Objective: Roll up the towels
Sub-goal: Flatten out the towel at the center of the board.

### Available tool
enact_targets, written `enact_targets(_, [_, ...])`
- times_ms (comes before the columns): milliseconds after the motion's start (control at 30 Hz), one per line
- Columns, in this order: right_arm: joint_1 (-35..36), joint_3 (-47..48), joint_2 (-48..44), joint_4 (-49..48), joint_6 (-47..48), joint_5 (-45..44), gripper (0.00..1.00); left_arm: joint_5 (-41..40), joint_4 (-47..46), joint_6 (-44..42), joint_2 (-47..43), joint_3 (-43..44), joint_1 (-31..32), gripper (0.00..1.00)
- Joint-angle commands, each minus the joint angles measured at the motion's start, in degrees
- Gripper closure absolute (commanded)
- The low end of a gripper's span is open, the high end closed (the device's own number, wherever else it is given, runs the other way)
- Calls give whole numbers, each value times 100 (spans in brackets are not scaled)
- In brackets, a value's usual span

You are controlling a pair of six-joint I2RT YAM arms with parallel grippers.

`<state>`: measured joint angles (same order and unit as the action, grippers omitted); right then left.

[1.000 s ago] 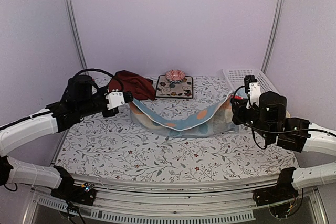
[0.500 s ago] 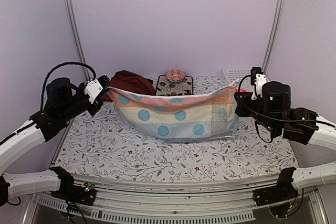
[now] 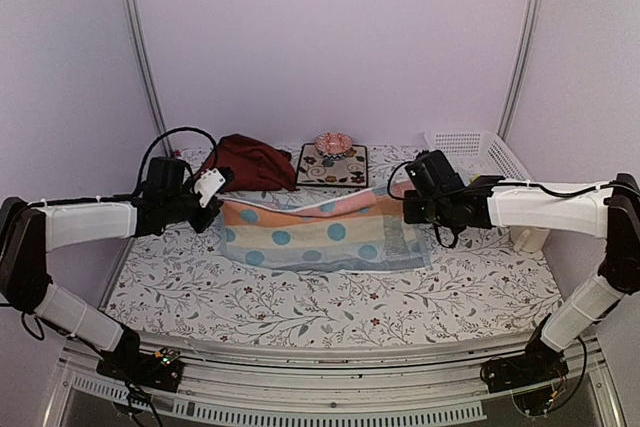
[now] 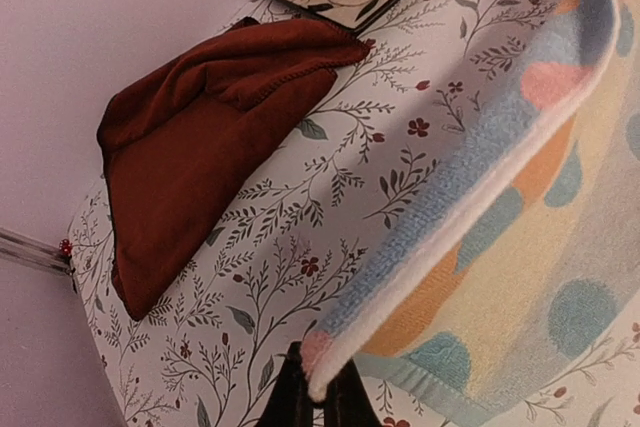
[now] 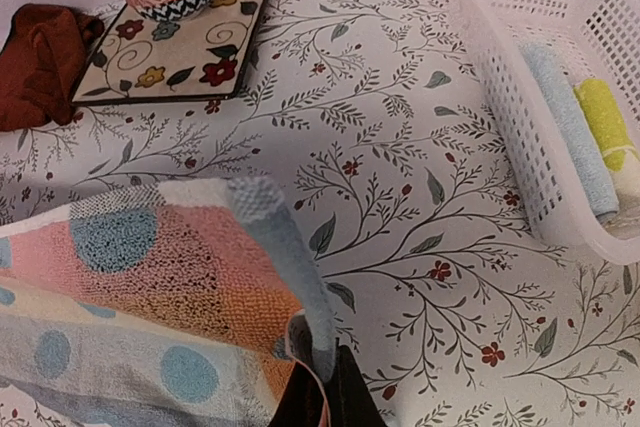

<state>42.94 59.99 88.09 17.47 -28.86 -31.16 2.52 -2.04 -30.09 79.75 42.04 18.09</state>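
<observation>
1. Nearest me is the table (image 3: 300, 327), one flowered surface that carries everything.
2. On its middle is the dotted towel (image 3: 320, 237), stretched sideways between my two arms. My left jaws are closed narrow on its far left corner and my right jaws are closed narrow on its far right corner. Each wrist view shows the cloth edge pinched between the tips.
3. I judge that I hold the corners apart to pull the far edge straight and spread the cloth without creases, since a flat towel rolls evenly. The far edge hangs lifted off the table, while the near part seems to rest on it.
4. No turn shows in this towel, so the rolling is not yet begun.
5. Behind my left jaws the red towel (image 3: 250, 160) lies in a crumpled heap, apart from my grip, probably next in line.
6. Just right of it, at the back centre, one mat (image 3: 345, 172) carries one bowl (image 3: 333, 143). Neither is for rolling.
7. At the far right, one basket (image 5: 520, 97) holds the pale blue towel (image 5: 570, 127) and the yellow towel (image 5: 612, 122) side by side. Whether they are rolled or folded I cannot tell.
8. In all I count four towels, one of them in my jaws.
</observation>
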Motion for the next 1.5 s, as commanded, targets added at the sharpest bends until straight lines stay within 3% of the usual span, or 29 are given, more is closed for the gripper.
enact_targets(0, [-10, -7, 339, -118, 170, 601, 97, 315, -395, -296, -102, -181, -1, 100])
enact_targets(300, [-3, -490, 753, -218, 171, 905, 88, 551, -746, -773, -387, -942, 104, 100])
enact_targets(500, [11, -385, 936, -291, 609, 1461, 57, 489, -846, -869, -379, -1140, 226, 100])
enact_targets(600, [23, -439, 856, -453, 854, 1591, 48, 478, -849, -851, -385, -1141, 256, 100])
enact_targets(1000, [401, -58, 1335, -115, 1611, 706, 44, 499, -914, -685, -94, -1052, 350, 100])
enact_targets(1233, [1066, 371, 1645, 536, 2441, -103, 26, 328, -890, -604, 89, -976, 362, 100])
enact_targets(1467, [1146, 687, 1757, 1074, 3254, 94, 23, 472, -810, -560, 66, -914, 362, 100])
